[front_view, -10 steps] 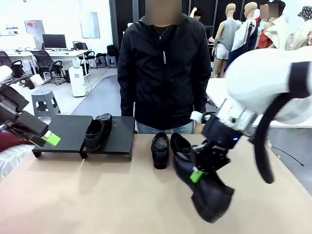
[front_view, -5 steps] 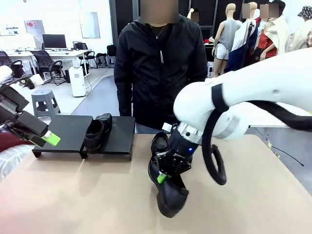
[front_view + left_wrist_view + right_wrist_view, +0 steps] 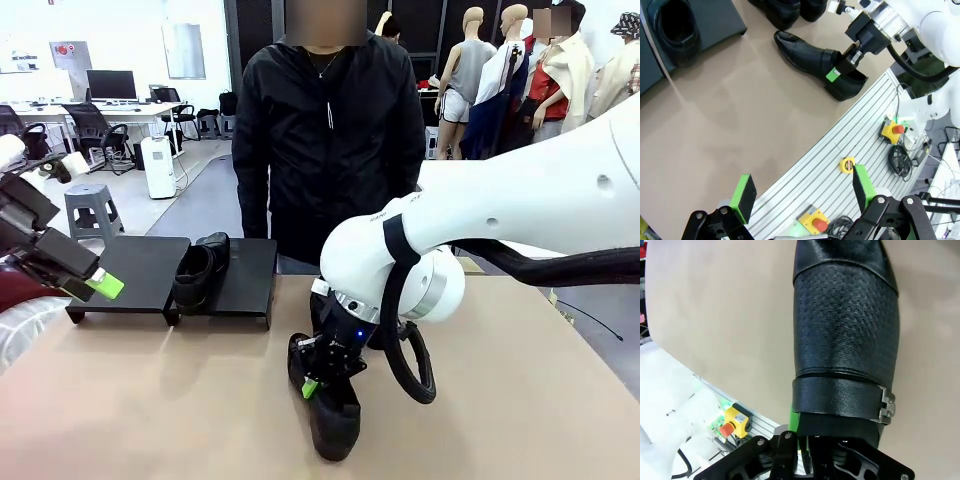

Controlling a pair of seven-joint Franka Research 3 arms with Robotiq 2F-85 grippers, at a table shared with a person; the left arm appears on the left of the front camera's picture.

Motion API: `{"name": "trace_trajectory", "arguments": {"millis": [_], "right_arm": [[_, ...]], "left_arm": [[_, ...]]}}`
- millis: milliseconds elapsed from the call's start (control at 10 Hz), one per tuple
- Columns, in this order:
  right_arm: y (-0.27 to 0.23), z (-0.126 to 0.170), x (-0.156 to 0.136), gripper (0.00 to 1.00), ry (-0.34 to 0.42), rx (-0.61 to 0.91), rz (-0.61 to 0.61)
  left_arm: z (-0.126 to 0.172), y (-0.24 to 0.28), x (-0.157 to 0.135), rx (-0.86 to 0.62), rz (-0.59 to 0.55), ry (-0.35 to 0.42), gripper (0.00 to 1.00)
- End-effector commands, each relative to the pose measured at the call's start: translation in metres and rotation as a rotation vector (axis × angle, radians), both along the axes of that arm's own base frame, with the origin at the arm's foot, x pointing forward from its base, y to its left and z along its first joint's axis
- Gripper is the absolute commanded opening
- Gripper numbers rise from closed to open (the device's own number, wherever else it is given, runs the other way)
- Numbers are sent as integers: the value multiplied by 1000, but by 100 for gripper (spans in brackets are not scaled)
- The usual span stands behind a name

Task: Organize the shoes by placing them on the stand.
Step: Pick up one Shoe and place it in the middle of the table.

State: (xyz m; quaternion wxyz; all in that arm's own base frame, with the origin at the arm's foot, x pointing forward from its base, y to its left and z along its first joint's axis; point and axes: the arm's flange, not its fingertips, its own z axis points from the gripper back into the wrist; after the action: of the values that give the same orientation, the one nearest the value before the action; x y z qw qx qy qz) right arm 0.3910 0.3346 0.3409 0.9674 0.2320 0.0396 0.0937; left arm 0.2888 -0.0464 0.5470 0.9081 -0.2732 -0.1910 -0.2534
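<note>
Carrying one glossy black leather loafer (image 3: 333, 420) down to the table in front of the low black flat-topped stand (image 3: 140, 268), by the look of it. Held low over the tan table (image 3: 150, 400), well in front of the stand and off its right end. Clamped on the heel rim by the right gripper (image 3: 314, 384), green pads nearly together. Next, probably: set down right there on the table, short of the stand and the loafer already on it. Hanging spread wide and empty just before the stand's left end: left gripper (image 3: 97, 285). Waiting right of the stand, farther off: two more black loafers (image 3: 790, 7).
</note>
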Motion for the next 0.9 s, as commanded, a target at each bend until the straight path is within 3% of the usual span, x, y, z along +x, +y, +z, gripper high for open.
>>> {"name": "trace_trajectory", "arguments": {"millis": [0,200,400,600,800], "right_arm": [[1,10,4,100,4,19,9],[-5,14,4,100,45,58,15],[-29,41,1,100,96,163,66],[-102,98,-5,100,-17,203,58],[-214,136,-12,100,-111,136,82]], "left_arm": [[1,1,1,-22,-10,1,100],[1,1,1,-22,-10,1,100],[1,1,1,-22,-10,1,100],[1,1,1,-22,-10,1,100],[1,1,1,-22,-10,1,100]]}}
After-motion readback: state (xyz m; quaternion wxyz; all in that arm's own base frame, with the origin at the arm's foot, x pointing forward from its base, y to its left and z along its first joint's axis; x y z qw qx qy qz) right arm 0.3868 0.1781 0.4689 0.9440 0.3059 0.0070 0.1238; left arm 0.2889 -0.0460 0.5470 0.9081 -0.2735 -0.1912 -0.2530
